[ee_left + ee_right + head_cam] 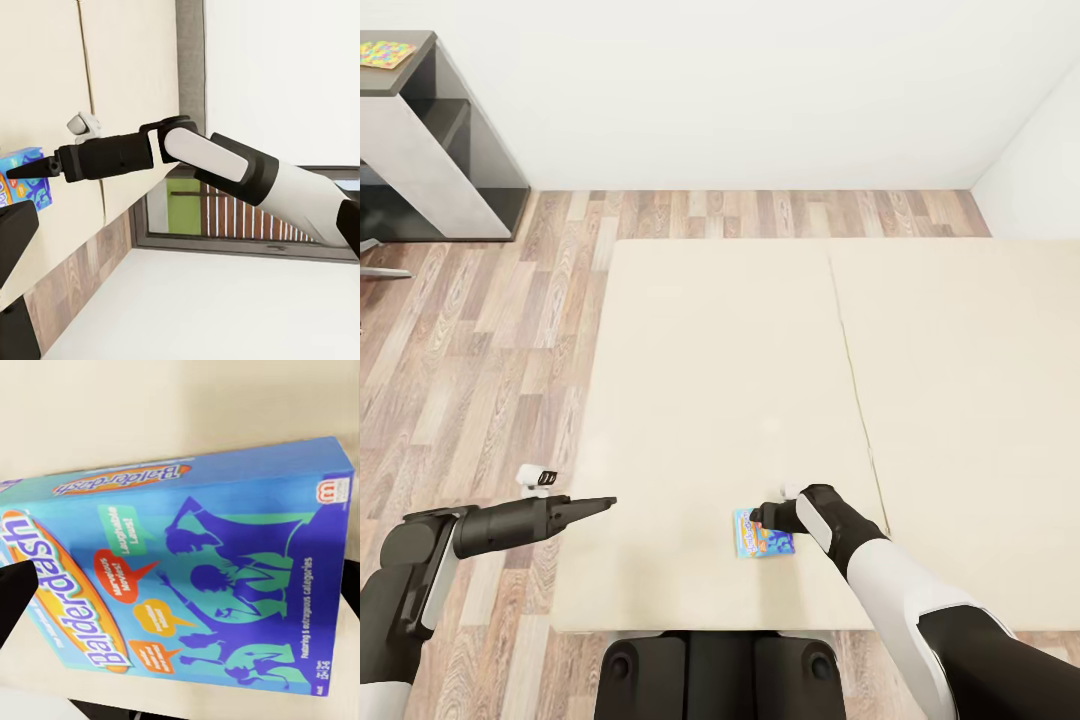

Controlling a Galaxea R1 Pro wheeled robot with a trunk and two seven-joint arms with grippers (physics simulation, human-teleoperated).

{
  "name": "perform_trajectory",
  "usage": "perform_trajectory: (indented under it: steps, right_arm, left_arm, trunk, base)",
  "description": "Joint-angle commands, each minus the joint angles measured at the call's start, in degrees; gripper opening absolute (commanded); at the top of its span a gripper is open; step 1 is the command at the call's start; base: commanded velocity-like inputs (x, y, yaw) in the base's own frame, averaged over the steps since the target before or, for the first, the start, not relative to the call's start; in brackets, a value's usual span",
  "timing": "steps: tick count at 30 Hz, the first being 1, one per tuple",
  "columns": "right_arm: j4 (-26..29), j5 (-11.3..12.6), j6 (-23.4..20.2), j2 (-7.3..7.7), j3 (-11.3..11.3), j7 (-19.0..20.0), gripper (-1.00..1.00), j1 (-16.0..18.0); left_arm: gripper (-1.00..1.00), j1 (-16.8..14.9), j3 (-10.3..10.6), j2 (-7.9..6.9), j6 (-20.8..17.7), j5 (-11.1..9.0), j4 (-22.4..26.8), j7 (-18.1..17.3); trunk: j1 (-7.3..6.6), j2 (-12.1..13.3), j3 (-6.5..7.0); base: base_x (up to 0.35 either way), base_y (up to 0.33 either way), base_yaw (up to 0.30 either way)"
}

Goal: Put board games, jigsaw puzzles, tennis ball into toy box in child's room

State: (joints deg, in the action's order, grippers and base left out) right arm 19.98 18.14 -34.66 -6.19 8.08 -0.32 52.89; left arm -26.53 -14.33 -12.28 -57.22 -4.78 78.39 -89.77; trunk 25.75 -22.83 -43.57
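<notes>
**Right end effector reaching a blue board game on the bed**

The robot is standing at the near edge of a wide bed (720, 360) with a plain cream mattress, looking down over both arms. A blue board game (763, 533), a flat box printed "Balderdash" with dark blue figures and coloured speech bubbles, is lying flat on the mattress close to the near edge. The right end effector (763, 514) is hovering at the far edge of this box; its dark fingers (15, 600) are showing at either side of the cover in the right wrist view, spread wide, and they are gripping nothing. The left end effector (600, 502) is hanging over the left edge of the bed, well apart from the game, its fingers spread wide open and holding nothing. At the far left, one jigsaw puzzle (384, 53) is resting on the dark grey counter (420, 75) by the white wall. Wood-plank floor (490, 340) is lying between the counter and the bed.
</notes>
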Motion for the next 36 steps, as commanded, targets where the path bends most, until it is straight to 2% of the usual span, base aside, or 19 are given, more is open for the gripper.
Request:
perform_trajectory:
  steps: [1, 36]
  right_arm:
    - [0.06, 0.23, -0.23, 0.04, 0.36, -0.03, 1.0, 0.02]
    - [0.06, 0.23, -0.23, -0.05, 0.36, -0.03, 1.0, 0.02]
  left_arm:
    - [1.0, -0.01, 0.0, -0.02, -0.61, 0.03, 0.01, -0.23]
    - [1.0, -0.01, 0.0, -0.02, -0.61, -0.01, 0.01, -0.23]
  trunk:
    - [0.03, -0.09, -0.06]
    - [0.03, -0.09, -0.06]
  base:
    - [0.0, 0.131, 0.0]
    - [0.0, 0.049, 0.0]
